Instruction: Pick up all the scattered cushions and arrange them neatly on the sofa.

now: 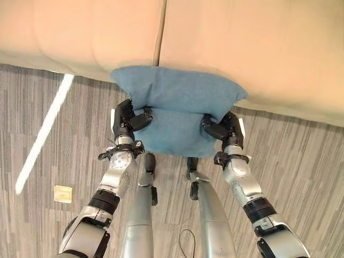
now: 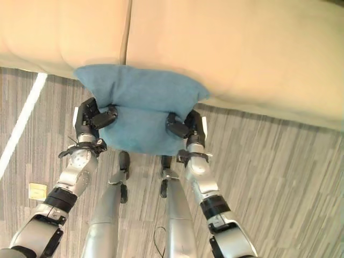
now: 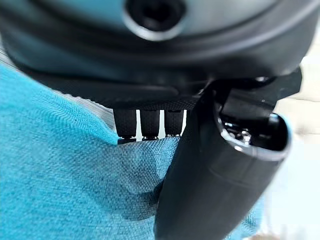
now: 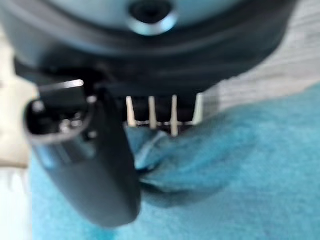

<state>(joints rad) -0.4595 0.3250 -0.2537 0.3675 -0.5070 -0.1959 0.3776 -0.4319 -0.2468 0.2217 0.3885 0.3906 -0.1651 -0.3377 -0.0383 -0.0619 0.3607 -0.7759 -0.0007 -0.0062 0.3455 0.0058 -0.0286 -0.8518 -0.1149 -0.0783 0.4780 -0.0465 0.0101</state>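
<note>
Above the floor (image 1: 301,156), at 12 o'clock from the robot, the cushion (image 1: 177,107) hangs between both hands. Left hand (image 1: 128,121) and right hand (image 1: 226,128) each pinch a side edge, keeping it level. Its far edge overlaps the sofa (image 1: 242,48) front; the seat beyond lies open for placement.

1. The fingertips of the left hand (image 1: 130,119) are hidden under the blue cushion (image 1: 177,107).
2. The right hand (image 1: 224,128) likewise buries its fingertips beneath the cushion.
3. The sofa (image 1: 242,43), beyond both hands, is cut off by the picture's top edge.
</note>
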